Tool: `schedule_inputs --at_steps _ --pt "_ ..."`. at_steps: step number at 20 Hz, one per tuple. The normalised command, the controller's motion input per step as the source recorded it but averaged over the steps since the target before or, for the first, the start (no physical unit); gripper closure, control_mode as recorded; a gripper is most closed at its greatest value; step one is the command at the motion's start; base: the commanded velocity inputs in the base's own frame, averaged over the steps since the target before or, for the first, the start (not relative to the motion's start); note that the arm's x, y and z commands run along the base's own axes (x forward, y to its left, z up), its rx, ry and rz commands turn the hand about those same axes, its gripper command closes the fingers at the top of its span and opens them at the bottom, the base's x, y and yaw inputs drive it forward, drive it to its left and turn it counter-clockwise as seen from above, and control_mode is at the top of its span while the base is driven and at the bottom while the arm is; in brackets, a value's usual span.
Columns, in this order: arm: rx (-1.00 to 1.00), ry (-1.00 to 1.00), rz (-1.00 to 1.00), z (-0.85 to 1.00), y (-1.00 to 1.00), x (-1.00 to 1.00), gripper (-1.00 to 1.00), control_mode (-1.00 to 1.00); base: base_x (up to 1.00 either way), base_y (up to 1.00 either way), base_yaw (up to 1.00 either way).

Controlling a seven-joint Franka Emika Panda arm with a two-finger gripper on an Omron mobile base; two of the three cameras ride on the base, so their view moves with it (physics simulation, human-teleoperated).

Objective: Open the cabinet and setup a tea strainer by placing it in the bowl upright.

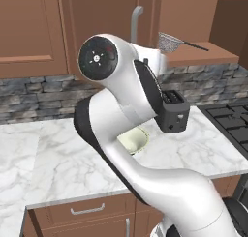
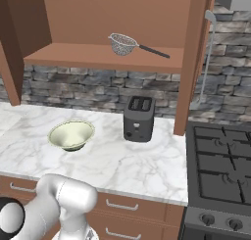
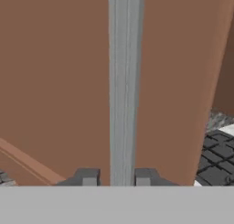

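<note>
On open cabinet [image 2: 98,55] shelf: tea strainer [image 2: 122,44]; bowl [image 2: 71,134] empty; claw [image 3: 116,177] straddles handle [image 3: 123,81], grip unclear.

The tea strainer [image 2: 123,44] is lying on the open cabinet [image 2: 98,55] shelf, while the bowl [image 2: 71,134] is sitting on the table [image 2: 122,160] beside the black toaster [image 2: 138,118]

No legible text anywhere.
</note>
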Motion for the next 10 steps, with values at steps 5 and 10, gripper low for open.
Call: schedule_inputs --at_steps 5,10 --pt "0.00 0.00 -0.05 0.00 0.20 -0.04 -1.00 -1.00 0.00 0.00 0.00" --pt "0.00 0.00 -0.07 0.00 0.25 -0.02 -1.00 -1.00 0.00 0.00 0.00"
